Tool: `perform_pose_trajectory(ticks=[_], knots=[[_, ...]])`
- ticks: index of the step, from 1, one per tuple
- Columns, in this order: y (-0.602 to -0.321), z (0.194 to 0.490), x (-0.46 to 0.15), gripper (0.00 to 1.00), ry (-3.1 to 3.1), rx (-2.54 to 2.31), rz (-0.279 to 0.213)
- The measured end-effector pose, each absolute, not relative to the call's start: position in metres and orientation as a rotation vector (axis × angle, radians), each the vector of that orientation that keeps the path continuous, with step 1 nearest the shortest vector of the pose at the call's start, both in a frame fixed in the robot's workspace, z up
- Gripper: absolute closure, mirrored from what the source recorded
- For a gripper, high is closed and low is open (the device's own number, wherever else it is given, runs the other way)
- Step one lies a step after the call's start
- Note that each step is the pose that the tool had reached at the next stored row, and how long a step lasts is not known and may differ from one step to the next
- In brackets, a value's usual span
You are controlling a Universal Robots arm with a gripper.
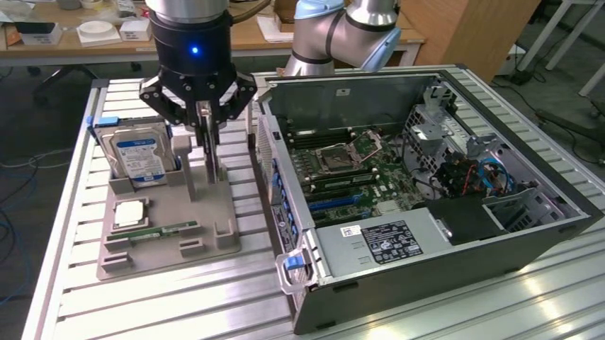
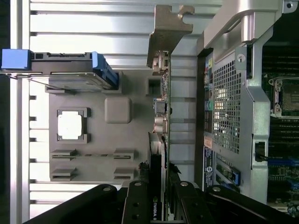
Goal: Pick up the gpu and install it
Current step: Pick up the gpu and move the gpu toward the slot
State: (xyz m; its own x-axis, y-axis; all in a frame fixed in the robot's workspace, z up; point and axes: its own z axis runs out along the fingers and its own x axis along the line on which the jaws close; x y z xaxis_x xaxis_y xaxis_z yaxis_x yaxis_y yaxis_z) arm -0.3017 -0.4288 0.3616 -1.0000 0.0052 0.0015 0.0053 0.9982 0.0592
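The gpu (image 1: 212, 161) hangs on edge in my gripper (image 1: 205, 126), just over the right side of the grey parts holder (image 1: 203, 219). My fingers are shut on its top edge. In the wrist view the gpu (image 2: 162, 116) shows edge-on, its silver end bracket (image 2: 169, 28) pointing away from my gripper (image 2: 159, 181) and its black cooler between my fingers (image 2: 137, 191). Whether its lower edge still touches the holder I cannot tell. The open computer case (image 1: 529, 234) lies to the exterior view's right, its motherboard (image 1: 355, 166) and blue slots (image 1: 333, 202) exposed.
On the holder stand a silver hard drive (image 1: 142, 152) with a blue-white label, a processor (image 1: 129, 212) and a narrow memory stick (image 1: 161, 229). The case's rear wall (image 2: 229, 102) runs close beside the card. A second arm (image 1: 345, 32) stands behind the case.
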Motion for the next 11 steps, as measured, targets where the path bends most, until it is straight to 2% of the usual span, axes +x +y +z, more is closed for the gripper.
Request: perform_pose_trajectory(ticks=[11], knots=[[-0.429, 0.38, -0.302, 0.74, -3.139, -0.008, -0.093]])
